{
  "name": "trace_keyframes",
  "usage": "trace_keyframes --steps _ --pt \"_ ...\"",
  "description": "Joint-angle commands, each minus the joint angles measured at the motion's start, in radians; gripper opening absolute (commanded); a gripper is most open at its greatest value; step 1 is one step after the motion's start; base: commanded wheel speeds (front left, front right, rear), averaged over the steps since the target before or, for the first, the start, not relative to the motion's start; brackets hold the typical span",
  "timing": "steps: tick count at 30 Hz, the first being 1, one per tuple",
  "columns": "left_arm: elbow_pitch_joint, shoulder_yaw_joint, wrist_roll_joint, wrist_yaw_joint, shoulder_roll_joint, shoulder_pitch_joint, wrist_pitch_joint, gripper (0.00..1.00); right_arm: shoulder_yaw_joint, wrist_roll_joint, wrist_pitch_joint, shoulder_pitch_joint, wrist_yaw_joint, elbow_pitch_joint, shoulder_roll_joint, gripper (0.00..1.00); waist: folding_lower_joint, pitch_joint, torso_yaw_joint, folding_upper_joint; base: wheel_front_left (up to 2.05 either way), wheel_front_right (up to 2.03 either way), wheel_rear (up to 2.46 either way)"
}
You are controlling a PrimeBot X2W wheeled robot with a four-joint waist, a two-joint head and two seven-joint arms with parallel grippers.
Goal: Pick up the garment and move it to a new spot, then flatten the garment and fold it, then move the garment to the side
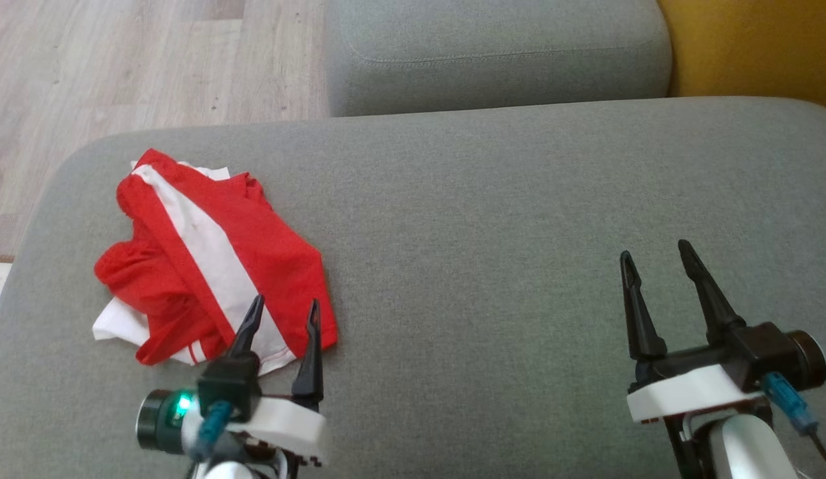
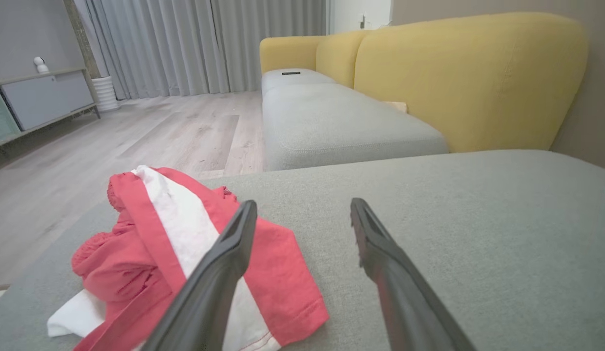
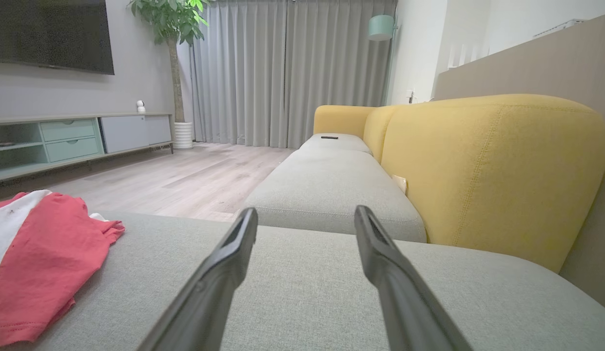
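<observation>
On the left part of the broad grey woven-fabric sofa cushion (image 1: 486,219) lies the crumpled red cloth garment with a white stripe (image 1: 213,266), bunched in loose folds with a white layer poking out beneath. It looks light, thin and limp, likely to sag and unfold when lifted. A pinch on the thick gathered ridge toward the cushion's left edge, or on the stitched hem nearer the cushion's front, should hold best. The left claw (image 1: 285,303) hovers over the cushion's front left, fingers spread wide and empty, tips over that hem. Over the cushion's right part the right claw (image 1: 654,251) stands equally wide, holding nothing. Beyond the cushion's far right corner rises a smooth mustard-yellow upholstered backrest (image 1: 752,46).
</observation>
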Motion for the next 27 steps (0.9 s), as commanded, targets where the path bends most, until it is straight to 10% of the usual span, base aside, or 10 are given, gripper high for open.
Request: trace_keyframes --steps 1,20,27 --pt "-0.054 0.057 -0.007 -0.015 -0.007 -0.033 -0.018 1.0 0.022 -0.005 -0.019 -0.009 -0.001 -0.043 -0.008 1.0 0.0 0.0 0.002 -0.0001 0.0 0.0 0.0" --pt "-0.064 0.439 0.034 -0.421 -0.219 0.123 -0.065 1.0 -0.017 0.274 -0.066 0.027 -0.001 0.052 -0.009 1.0 0.0 -0.008 0.003 -0.0001 0.0 0.0 0.0" --pt "-0.018 0.445 0.001 -0.442 -0.222 0.122 -0.065 1.0 -0.006 0.336 -0.066 0.026 -0.001 0.095 -0.009 1.0 0.0 -0.009 -0.005 -0.0001 0.0 0.0 0.0"
